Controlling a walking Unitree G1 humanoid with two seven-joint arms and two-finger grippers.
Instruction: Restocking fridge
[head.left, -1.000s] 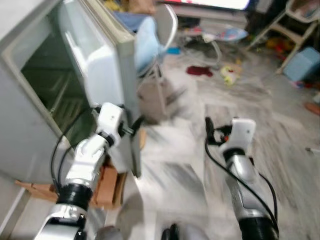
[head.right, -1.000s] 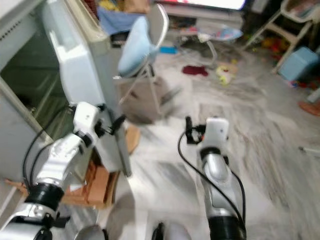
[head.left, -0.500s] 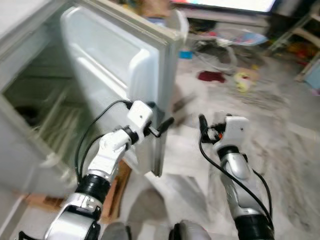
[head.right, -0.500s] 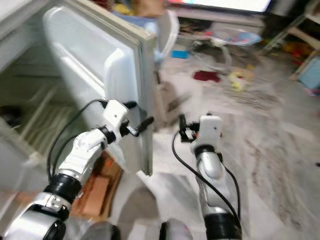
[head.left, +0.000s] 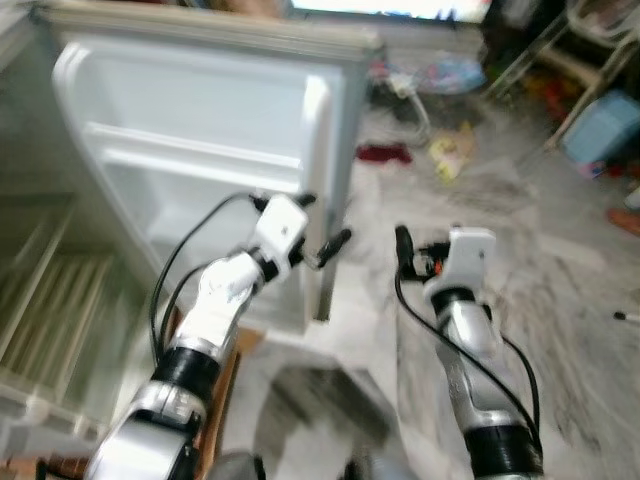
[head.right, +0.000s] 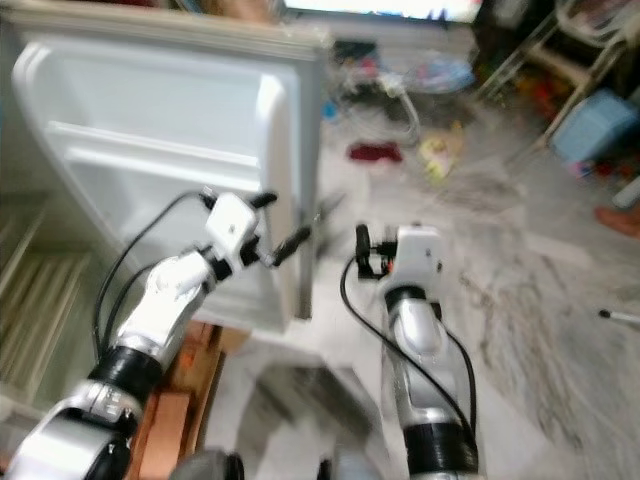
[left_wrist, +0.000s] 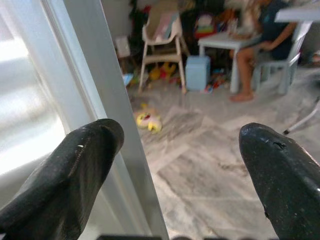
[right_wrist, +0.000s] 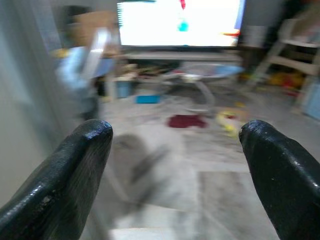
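Step in hand: opening fridge. Fridge door (head.left: 200, 150) swung wide, inner face toward robot, door racks look bare; fridge interior shelves (head.left: 45, 290) at far left. Left gripper (head.left: 330, 245) at door's free edge, jaws released, one finger beside edge. Right gripper (head.left: 403, 245) raised over floor (head.left: 560, 260), jaws released, holding nothing. Next, judged: let go of door, fetch stock; none visible near

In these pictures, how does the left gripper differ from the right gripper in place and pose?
The left gripper is at the free edge of the open fridge door, while the right gripper hangs over bare floor, apart from the fridge. The left gripper points away from the door toward the room; the right gripper points forward. The left wrist view has the door edge beside one finger; the right wrist view looks out on the room. Both are open and hold nothing.
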